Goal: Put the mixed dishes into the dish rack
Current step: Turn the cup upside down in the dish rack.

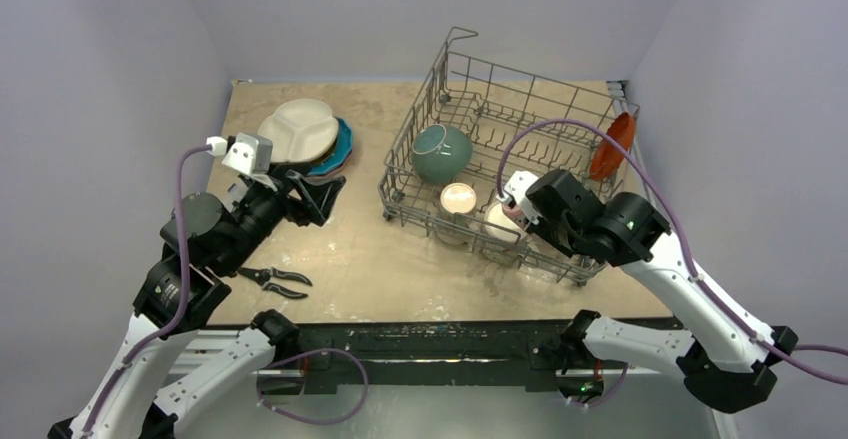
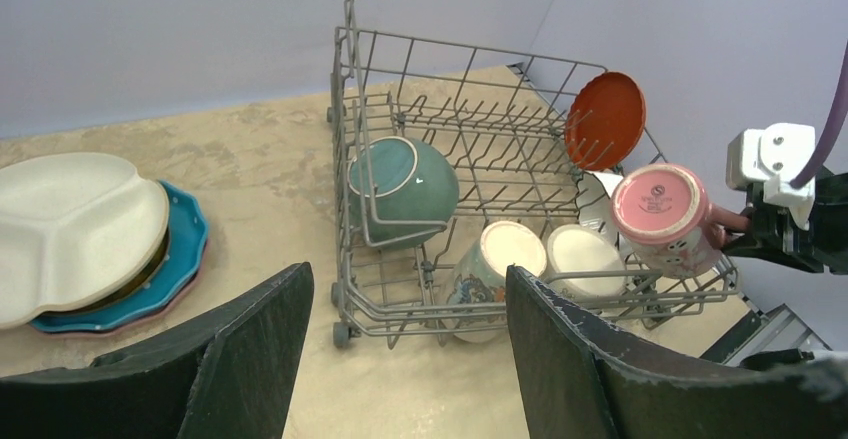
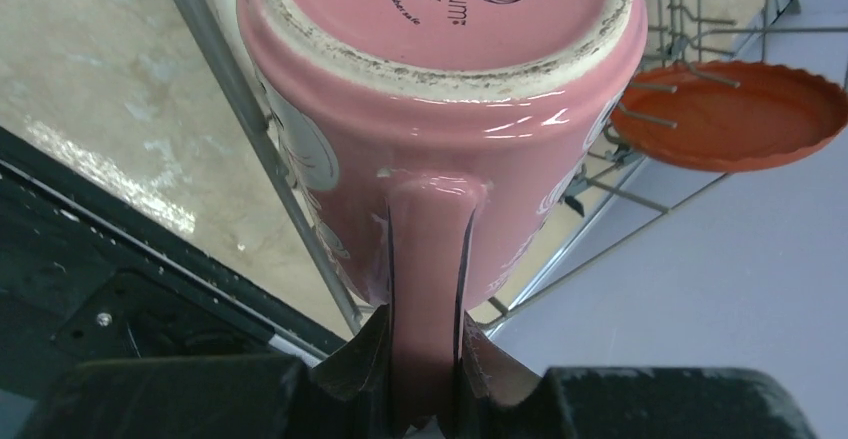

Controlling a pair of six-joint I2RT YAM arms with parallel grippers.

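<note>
Right gripper (image 3: 425,359) is clamped narrow on the handle of the pink mug (image 2: 660,214). The mug is bottom-up and somewhat tilted, held in the air. Its long axis is nearer upright than level, with the base facing up and the mouth facing down. It sits at the near right corner of the rack (image 2: 470,54), just above the rim wire. Can't tell whether it touches the wire.

Left gripper (image 2: 405,359) is wide open and holds nothing. It hangs over bare table between the plate stack (image 2: 75,224) and the rack.

Rack contents:
- teal bowl (image 1: 442,152) on edge against the left wall, foot outward
- two mugs bottom-up along the near wall, one patterned (image 2: 500,259) and one white (image 2: 583,256)
- orange plate (image 1: 612,146) on edge at the right wall

The white mug is right beside the pink one, and the near-wall wires run beside it too.

The stack, left of the rack, has a cream divided plate on top, then blue, then a pink edge at the bottom. Pliers (image 1: 275,279) lie on the table near my left arm, well apart from the rack.
</note>
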